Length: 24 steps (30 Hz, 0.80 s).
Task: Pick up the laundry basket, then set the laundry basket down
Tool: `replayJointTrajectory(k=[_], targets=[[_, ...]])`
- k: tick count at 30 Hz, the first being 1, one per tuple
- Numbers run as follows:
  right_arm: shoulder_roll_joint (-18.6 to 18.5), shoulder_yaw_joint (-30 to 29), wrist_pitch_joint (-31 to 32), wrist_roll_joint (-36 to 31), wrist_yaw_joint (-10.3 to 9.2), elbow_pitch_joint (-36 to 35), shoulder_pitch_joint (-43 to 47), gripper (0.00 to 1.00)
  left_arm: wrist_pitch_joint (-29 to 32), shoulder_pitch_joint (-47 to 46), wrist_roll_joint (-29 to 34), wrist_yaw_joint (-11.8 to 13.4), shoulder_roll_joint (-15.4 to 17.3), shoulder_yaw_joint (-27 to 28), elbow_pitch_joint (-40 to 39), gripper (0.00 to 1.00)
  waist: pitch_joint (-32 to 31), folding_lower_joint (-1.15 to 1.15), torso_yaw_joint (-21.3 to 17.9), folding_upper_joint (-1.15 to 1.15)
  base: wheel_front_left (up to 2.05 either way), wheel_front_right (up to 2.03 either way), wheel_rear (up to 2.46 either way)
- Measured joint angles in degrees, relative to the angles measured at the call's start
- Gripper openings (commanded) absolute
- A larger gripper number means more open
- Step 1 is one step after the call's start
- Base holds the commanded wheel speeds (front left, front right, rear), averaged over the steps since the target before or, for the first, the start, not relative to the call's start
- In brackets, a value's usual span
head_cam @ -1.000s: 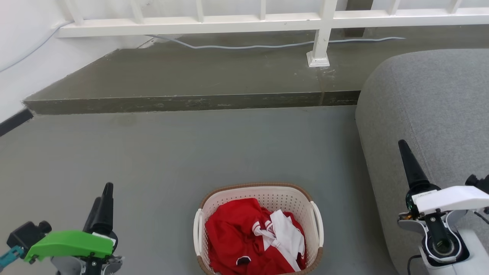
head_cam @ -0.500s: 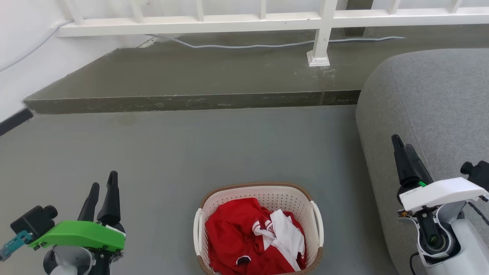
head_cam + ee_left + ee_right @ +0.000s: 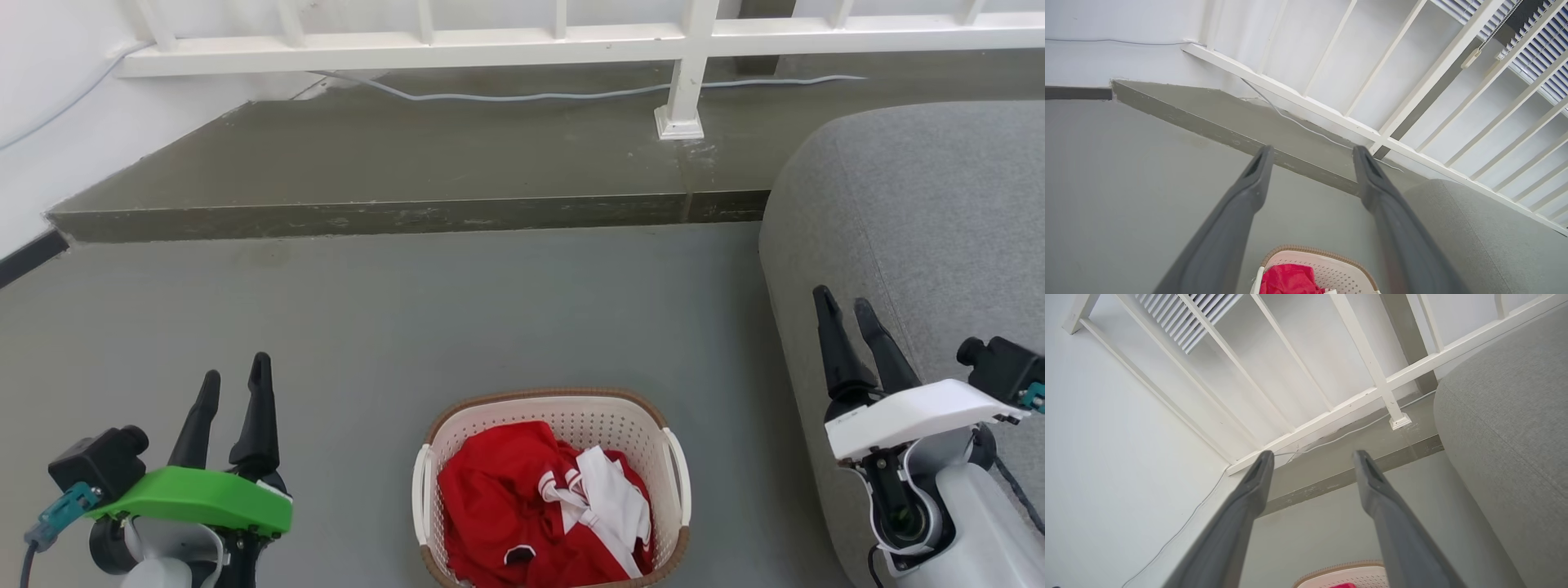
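You have nothing to read here: no text, label, brand, number or sign is legible in any of the views.
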Motion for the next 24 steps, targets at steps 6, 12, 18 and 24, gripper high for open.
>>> replayJointTrajectory(k=[6, 12, 18, 24], targets=[[0.1, 0.5, -1.5, -5.5, -0.53, -0.1, -0.3, 1.00, -1.2, 0.0, 5.3, 0.0, -0.3, -0.2, -0.9, 1.00, 0.3, 0.00, -0.1, 0.00, 0.00, 0.00, 0.00], [0.1, 0.8, -2.5, -9.8, -1.01, -0.3, -1.0, 1.00, -2.4, 0.0, 9.5, -0.1, -0.4, -0.2, -1.7, 1.00, 0.5, 0.00, -0.1, 0.00, 0.00, 0.00, 0.00], [0.2, 1.0, -3.8, -14.0, -1.05, -0.5, -1.0, 1.00, -3.7, 0.0, 13.6, -0.3, -0.7, -0.2, -2.2, 1.00, 0.7, 0.00, -0.1, 0.00, 0.00, 0.00, 0.00], [0.2, 1.3, -5.0, -18.6, -1.07, -0.6, -1.3, 1.00, -4.8, -0.2, 18.5, -0.6, -0.8, -0.3, -2.8, 1.00, 0.9, 0.00, -0.2, 0.00, 0.00, 0.00, 0.00]])
